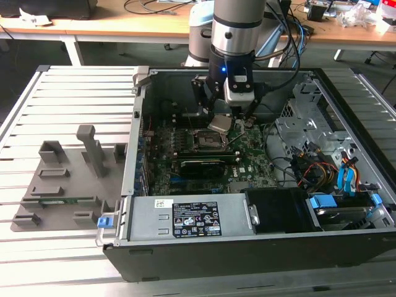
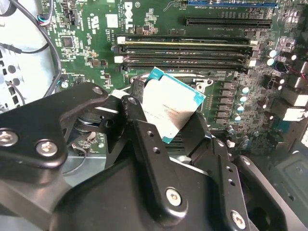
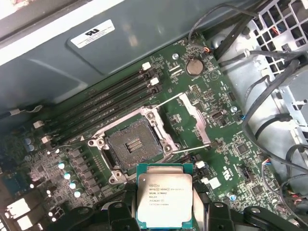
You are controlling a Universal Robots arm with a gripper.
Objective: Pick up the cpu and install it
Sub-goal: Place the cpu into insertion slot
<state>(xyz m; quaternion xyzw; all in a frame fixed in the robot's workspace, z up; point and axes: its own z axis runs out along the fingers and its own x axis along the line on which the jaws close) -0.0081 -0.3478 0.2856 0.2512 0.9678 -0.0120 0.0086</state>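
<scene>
- Exterior view: open computer case (image 1: 260, 244) lies on its side on the slatted counter (image 1: 74, 86); the arm stands over it, gripper (image 1: 224, 119) low over the motherboard (image 1: 250, 164)
- Gripper closed on the cpu (image 1: 219, 123), fingers (image 2: 144, 139) pressing two opposite edges; in the exterior view the cpu hangs tilted, just above and beside the socket (image 1: 207, 141), not yet seated
- Second wrist view adds the grip itself: black fingers either side of the cpu (image 2: 171, 108), silvery top facing the camera, teal rim showing, memory slots (image 2: 187, 48) beyond
- First wrist view adds socket (image 3: 132, 144) detail: contact field uncovered, load plate (image 3: 195, 113) swung open to one side; cpu (image 3: 164, 199) apart from the socket
- Same view: coin battery (image 3: 194, 66) and four memory slots near the socket
- Case contents, exterior view: motherboard on the floor, silver labelled power supply (image 1: 148, 216) along the near wall, drive cage (image 1: 303, 127) with cable bundle at the exterior view's right
- Outside the case, exterior view's left: grey fixture (image 1: 93, 151) on the counter, a thin green strip (image 1: 62, 200) lying in one of its slots
</scene>
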